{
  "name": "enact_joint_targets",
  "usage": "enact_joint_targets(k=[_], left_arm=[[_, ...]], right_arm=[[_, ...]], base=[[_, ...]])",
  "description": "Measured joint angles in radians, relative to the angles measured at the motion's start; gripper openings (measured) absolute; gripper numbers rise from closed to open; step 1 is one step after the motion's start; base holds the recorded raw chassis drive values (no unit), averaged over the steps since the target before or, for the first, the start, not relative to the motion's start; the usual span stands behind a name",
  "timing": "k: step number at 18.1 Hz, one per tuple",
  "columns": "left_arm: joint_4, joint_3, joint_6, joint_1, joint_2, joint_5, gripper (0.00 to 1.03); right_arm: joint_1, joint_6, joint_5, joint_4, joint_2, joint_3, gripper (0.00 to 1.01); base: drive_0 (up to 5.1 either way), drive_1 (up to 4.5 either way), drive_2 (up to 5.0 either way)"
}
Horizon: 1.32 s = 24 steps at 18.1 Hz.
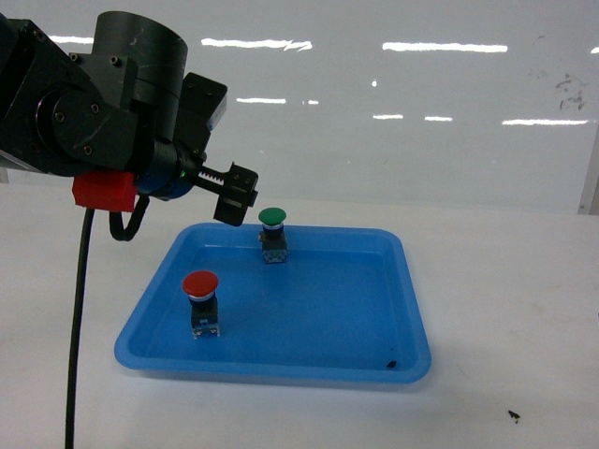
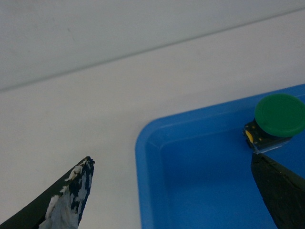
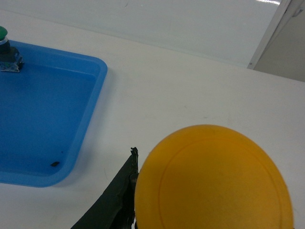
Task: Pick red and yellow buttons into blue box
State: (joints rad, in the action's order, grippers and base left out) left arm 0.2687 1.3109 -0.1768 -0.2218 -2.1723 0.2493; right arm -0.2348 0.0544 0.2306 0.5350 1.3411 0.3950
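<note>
Left gripper [image 2: 171,191]: fingers spread, empty, above far-left corner of shallow blue tray [image 1: 412,309]. Right gripper: one finger [image 3: 116,200] visible, pinching yellow button [image 3: 212,179] close under lens; body hidden, outside head view. Red button [image 1: 201,299]: one, upright in tray. Green button [image 1: 272,232]: one. Blue box: the tray.

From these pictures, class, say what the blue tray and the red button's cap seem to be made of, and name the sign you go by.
Blue tray: probably moulded plastic, smooth and slightly glossy; its rounded rim and one even colour suggest this. Red button: the cap looks like plastic with a matte to satin finish, uniformly coloured; the body below looks dark with some metal parts, too small to tell.
</note>
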Motion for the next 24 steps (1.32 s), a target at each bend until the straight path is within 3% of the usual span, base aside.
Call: enact_joint_targets(k=[1, 4, 6, 8, 14, 18, 24], left_arm=[[-0.031, 0.013, 0.104, 0.004, -0.012, -0.008, 0.98], [-0.059, 0.027, 0.339, 0.014, -0.047, -0.005, 0.98], [-0.076, 0.03, 0.397, 0.006, -0.055, 0.034, 0.98], [-0.055, 0.027, 0.386, -0.011, -0.055, 0.084, 0.98], [-0.066, 0.025, 0.378, -0.043, -0.06, 0.093, 0.98], [-0.077, -0.01, 0.409, -0.085, -0.067, 0.092, 0.98], [-0.043, -0.087, 0.42, -0.087, -0.067, 0.114, 0.98]], right_arm=[[0.0, 0.0, 0.0, 0.0, 0.0, 0.0, 0.36], [0.0, 0.0, 0.0, 0.0, 0.0, 0.0, 0.36], [0.0, 0.0, 0.0, 0.0, 0.0, 0.0, 0.36], [0.0, 0.0, 0.0, 0.0, 0.0, 0.0, 0.36], [0.0, 0.002, 0.0, 0.0, 0.0, 0.0, 0.36], [0.0, 0.002, 0.0, 0.0, 0.0, 0.0, 0.36], [0.0, 0.002, 0.0, 0.0, 0.0, 0.0, 0.36]], base=[[0.0, 0.0, 0.0], [0.0, 0.0, 0.0], [0.0, 0.0, 0.0], [0.0, 0.0, 0.0], [0.0, 0.0, 0.0], [0.0, 0.0, 0.0], [0.0, 0.0, 0.0]])
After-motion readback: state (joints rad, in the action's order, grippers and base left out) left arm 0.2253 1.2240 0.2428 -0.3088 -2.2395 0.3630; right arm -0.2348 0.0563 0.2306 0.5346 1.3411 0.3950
